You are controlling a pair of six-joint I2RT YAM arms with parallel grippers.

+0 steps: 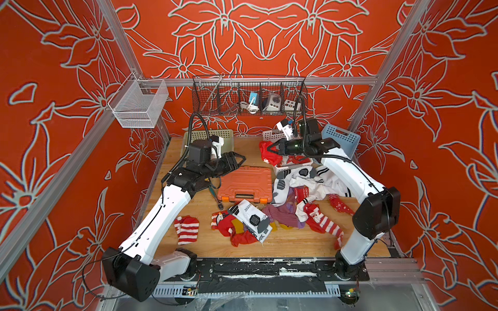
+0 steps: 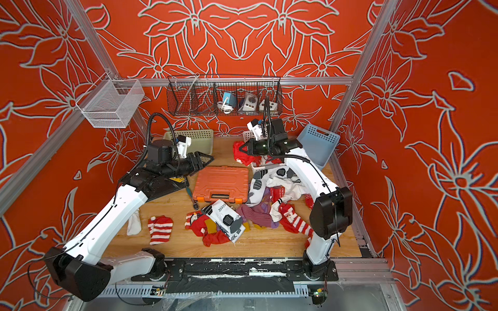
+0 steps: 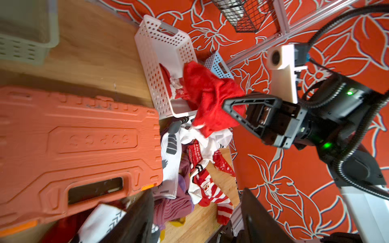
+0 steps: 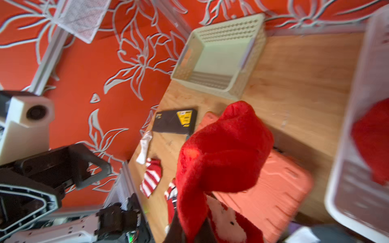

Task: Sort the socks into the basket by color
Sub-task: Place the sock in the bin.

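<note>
Red flower-patterned walls enclose a wooden tabletop [image 1: 269, 250] strewn with socks. Near its back edge the right gripper [image 1: 270, 149] has its jaws pressed together on a red fuzzy sock [image 3: 208, 94], pinching it so the fabric hangs in the air at the edge of a white perforated plastic basket [image 3: 147, 52]. That basket already holds red-and-white fabric, so the step in hand looks like delivering a red sock to the red bin. The left gripper [image 1: 242, 159] hovers spread and empty just beyond an orange moulded plastic tool case [image 1: 244, 185]. A tangled pile of white, purple and striped red socks [image 1: 296, 188] waits unsorted beside the case. A pale green perforated basket [image 1: 213, 134] looks empty, and a blue perforated basket [image 1: 341, 140] leans at the back corner. Next the sock probably needs carrying fully over the white basket's opening, clear of the rim, before the jaws part, or it may drape over the wall.
</note>
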